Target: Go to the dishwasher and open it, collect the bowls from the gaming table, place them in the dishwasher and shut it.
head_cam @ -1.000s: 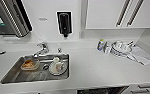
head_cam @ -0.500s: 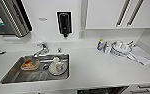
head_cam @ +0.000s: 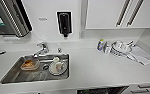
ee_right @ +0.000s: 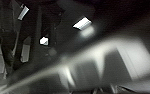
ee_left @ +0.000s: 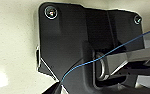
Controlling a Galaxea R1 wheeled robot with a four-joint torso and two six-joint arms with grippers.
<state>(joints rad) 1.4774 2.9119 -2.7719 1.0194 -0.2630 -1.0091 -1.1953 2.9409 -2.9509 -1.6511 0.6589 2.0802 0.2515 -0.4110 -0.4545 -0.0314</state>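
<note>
The robot faces the white counter (head_cam: 96,70); dark dishwasher opening (head_cam: 101,90) below. Finger state cannot be told. Approach squarely.

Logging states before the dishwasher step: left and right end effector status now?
Left end effector: cannot be told; the wrist view gives dark robot plate and a blue wire.
Right end effector: cannot be told; its wrist view is dark and blurred.

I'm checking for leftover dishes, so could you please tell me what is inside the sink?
In the sink are a clear container with orange contents and a plate carrying cups. What is beneath them is covered.
</note>
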